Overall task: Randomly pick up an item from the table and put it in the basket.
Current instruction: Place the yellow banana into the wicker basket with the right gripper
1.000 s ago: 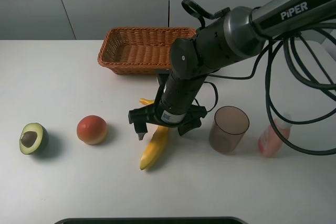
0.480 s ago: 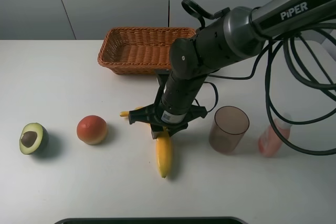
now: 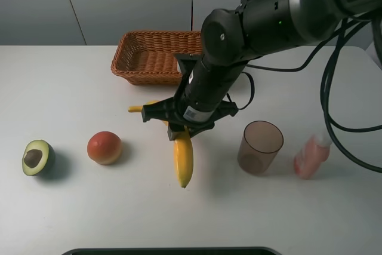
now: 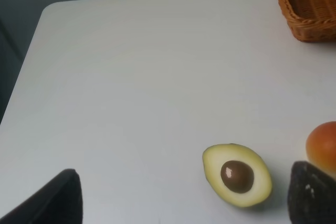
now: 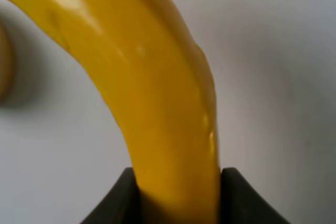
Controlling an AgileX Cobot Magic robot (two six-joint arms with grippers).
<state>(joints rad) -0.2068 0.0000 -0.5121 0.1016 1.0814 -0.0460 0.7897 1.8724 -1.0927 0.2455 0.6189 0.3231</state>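
The yellow banana [image 3: 183, 159] is held by my right gripper [image 3: 182, 128], which is shut on its middle. Its stem end pokes out to the left and it hangs a little above the white table [image 3: 71, 88]. The right wrist view shows the banana [image 5: 152, 93] clamped between the dark fingers [image 5: 122, 199]. The reddish-brown wicker basket [image 3: 156, 58] stands empty just behind the gripper, at the table's back. My left gripper [image 4: 184, 208] is open and empty, its fingers [image 4: 52, 203] wide apart above the table near the avocado.
A halved avocado [image 3: 37, 157] and a round red-orange fruit [image 3: 104, 147] lie at the left; both show in the left wrist view, the avocado [image 4: 237, 174] and the fruit [image 4: 323, 140]. A brown translucent cup [image 3: 260, 146] and a pink bottle [image 3: 311, 156] stand at the right.
My right gripper closed on the banana, which swung from lying diagonal to pointing at the front edge, then rose with it and moved a little back toward the basket.
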